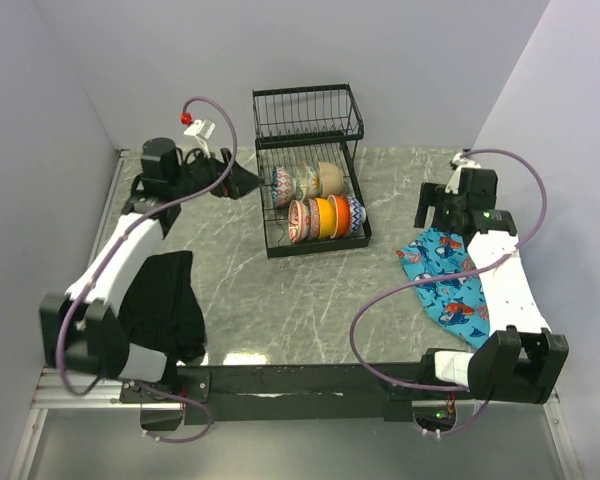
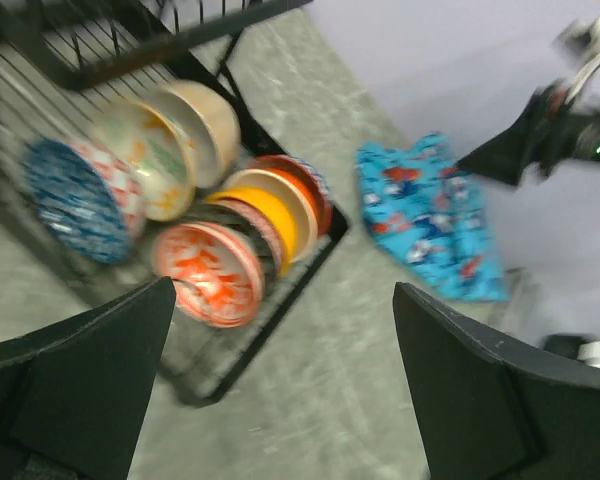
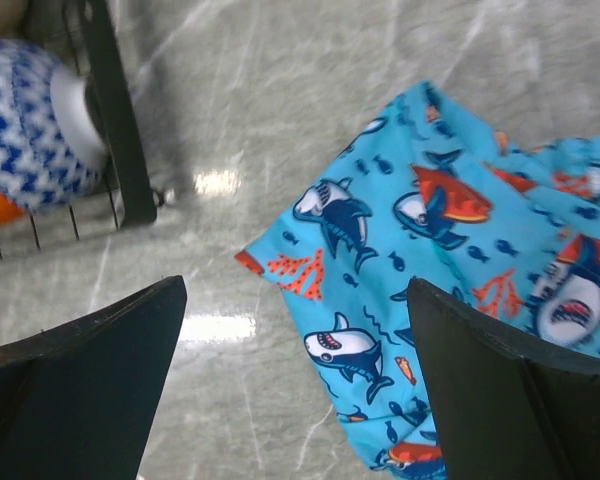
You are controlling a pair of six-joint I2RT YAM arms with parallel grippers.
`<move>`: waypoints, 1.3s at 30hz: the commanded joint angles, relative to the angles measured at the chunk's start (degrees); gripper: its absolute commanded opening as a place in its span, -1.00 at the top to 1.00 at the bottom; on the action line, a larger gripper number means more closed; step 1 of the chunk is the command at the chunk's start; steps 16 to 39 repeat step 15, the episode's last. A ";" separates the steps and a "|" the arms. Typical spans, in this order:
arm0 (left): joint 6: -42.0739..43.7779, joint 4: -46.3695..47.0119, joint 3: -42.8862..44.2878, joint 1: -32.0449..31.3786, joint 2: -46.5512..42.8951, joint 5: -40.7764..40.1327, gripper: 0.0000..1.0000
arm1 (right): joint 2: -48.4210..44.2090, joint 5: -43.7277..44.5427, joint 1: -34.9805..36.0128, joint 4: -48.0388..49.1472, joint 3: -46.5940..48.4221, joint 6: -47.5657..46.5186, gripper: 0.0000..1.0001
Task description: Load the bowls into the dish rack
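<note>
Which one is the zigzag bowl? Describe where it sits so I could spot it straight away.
Find the black wire dish rack in the middle; its lower tray holds two rows of bowls on edge. The zigzag bowl ends the nearer row on the right, closest to the blue shark-print cloth. Only it has blue-and-white zigzags; its orange neighbour is plain.

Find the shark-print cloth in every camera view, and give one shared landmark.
Top external: shark-print cloth right of centre.
Left wrist: cloth upper right of centre.
Right wrist: cloth fills the right half.
Shared landmark: dish rack, left of it.
</note>
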 commanded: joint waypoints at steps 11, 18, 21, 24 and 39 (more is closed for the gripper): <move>22.12 -9.41 -5.74 12.96 -9.55 -34.45 -0.93 | -10.53 5.81 -0.04 -6.30 4.88 10.19 -0.99; 25.82 -10.80 -5.04 13.23 -8.41 -34.63 -0.93 | -12.64 6.59 -0.13 -6.39 3.90 10.89 -0.99; 25.82 -10.80 -5.04 13.23 -8.41 -34.63 -0.93 | -12.64 6.59 -0.13 -6.39 3.90 10.89 -0.99; 25.82 -10.80 -5.04 13.23 -8.41 -34.63 -0.93 | -12.64 6.59 -0.13 -6.39 3.90 10.89 -0.99; 25.82 -10.80 -5.04 13.23 -8.41 -34.63 -0.93 | -12.64 6.59 -0.13 -6.39 3.90 10.89 -0.99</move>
